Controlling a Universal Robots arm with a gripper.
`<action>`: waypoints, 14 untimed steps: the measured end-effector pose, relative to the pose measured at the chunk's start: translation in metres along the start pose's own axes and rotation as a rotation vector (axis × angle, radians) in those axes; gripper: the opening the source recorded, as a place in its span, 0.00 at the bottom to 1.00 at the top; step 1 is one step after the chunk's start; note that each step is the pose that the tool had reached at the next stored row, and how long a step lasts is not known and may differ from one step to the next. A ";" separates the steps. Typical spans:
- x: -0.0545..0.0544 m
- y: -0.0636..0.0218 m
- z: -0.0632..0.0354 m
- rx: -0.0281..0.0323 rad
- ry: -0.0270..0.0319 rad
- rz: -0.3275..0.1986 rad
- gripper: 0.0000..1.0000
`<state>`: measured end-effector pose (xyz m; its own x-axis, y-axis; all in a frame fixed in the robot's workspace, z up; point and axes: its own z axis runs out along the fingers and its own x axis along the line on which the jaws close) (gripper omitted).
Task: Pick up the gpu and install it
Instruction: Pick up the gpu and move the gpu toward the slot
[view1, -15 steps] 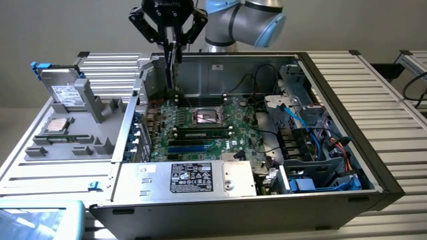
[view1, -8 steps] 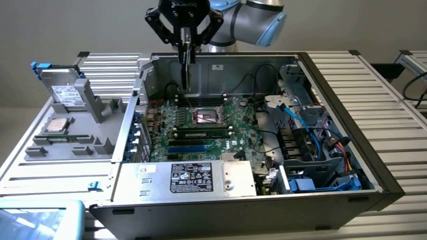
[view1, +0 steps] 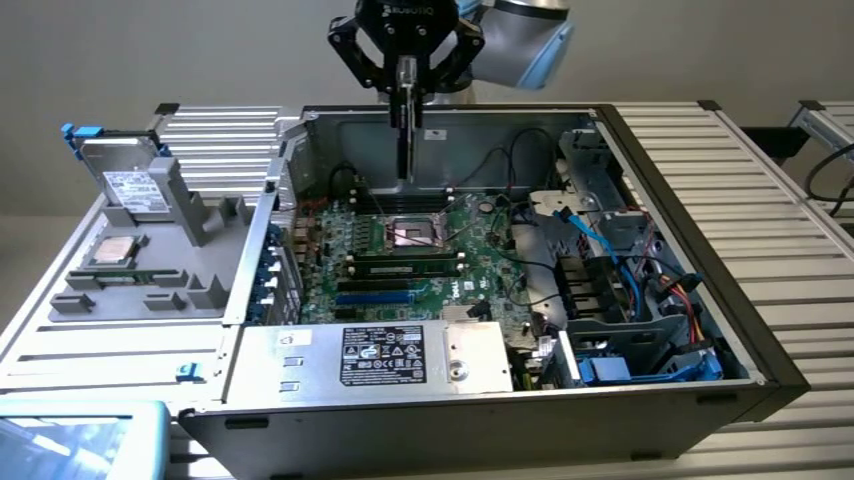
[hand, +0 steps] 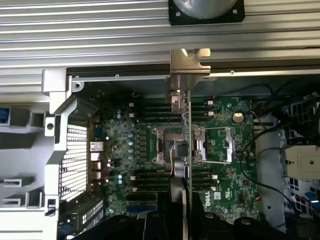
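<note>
The gpu (view1: 404, 160) is off the surface and in the air, clamped in the tool (view1: 406, 110), whose fingers are closed on the card itself. It hangs over the open computer case (view1: 347, 140), above the far part of the motherboard (view1: 487, 225), roughly over the CPU socket (view1: 416, 235) and close to the case's far wall. Both cameras catch it edge-on, so it reads as a narrow dark strip. In the wrist view its long edge runs from the tool out to the silver bracket (hand: 189, 62), which lies over the far wall. The long axis therefore points from the tool toward the far edge of the case, bracket end leading. How steeply that end dips is hard to judge from these angles. The blue expansion slots (view1: 378, 297) lie on the near part of the board, between the socket and the labelled power supply (view1: 380, 355), so they are on the near side of the card and well apart from it. They run toward the perforated rear grille (hand: 75, 155), crosswise to the card's present line. The case rests on the ribbed aluminium surface (view1: 747, 170). A silver hard drive (view1: 134, 185) stands in a grey fixture (view1: 200, 215) by the surface's edge on the exterior view's left, well apart from the tool.
</note>
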<state>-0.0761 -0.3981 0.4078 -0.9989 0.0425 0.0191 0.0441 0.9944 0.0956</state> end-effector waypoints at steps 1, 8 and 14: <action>-0.004 0.0000 -0.0001 0.0000 0.0000 0.000 0.28; -0.028 0.0007 -0.0004 0.0001 0.0001 0.000 0.28; -0.031 0.0008 -0.0005 0.0000 0.0000 0.000 0.28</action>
<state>-0.0449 -0.3986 0.4077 -0.9989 0.0425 0.0191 0.0442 0.9944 0.0957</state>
